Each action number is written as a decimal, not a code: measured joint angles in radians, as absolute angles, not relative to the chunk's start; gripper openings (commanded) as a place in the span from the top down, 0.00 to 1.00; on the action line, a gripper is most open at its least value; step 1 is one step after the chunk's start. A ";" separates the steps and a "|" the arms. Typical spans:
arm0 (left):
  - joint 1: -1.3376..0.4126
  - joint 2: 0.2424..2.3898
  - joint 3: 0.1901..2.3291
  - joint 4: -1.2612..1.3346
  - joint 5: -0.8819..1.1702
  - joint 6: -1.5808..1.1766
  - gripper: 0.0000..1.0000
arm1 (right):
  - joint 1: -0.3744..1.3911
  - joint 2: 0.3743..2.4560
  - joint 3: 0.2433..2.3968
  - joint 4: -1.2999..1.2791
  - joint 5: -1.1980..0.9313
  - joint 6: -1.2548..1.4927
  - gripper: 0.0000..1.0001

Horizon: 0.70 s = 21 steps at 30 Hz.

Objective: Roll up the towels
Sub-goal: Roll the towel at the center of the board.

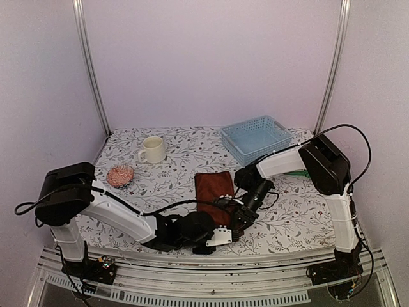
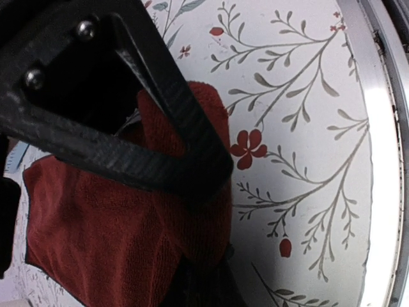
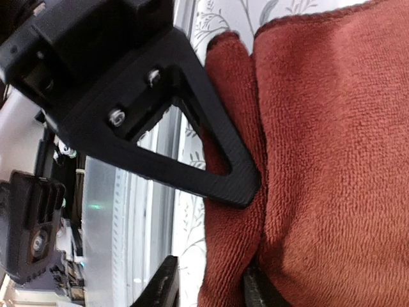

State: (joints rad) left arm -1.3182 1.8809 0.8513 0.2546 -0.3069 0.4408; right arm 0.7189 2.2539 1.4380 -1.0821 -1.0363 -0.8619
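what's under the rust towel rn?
Floral tablecloth shows along the far and side edges of the rust towel, and nothing pokes out there. The near edge is bunched in the left hand, which hides it from above. Beneath the middle: covered, can't tell.

bench was covered in a white cloth with a grey leaf print and small red flowers. plain pale back wall, and side walls just as plain, all with a faint lilac cast. two aluminium uprights stood at the back corners, leaning outward toward the top. a silver metal rail ran along the near edge. light was soft and even, with no hard shadows. floor and windows weren't in view.
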 measured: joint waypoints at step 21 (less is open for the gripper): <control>-1.298 1.824 0.967 0.026 -0.150 0.266 1.00 | 0.609 2.209 1.518 -0.908 -0.813 -0.601 0.64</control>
State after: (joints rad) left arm -1.2984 1.8244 0.9668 0.0261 -0.1501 0.2661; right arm 0.6086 2.2089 1.5177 -0.9081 -0.8127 -0.6006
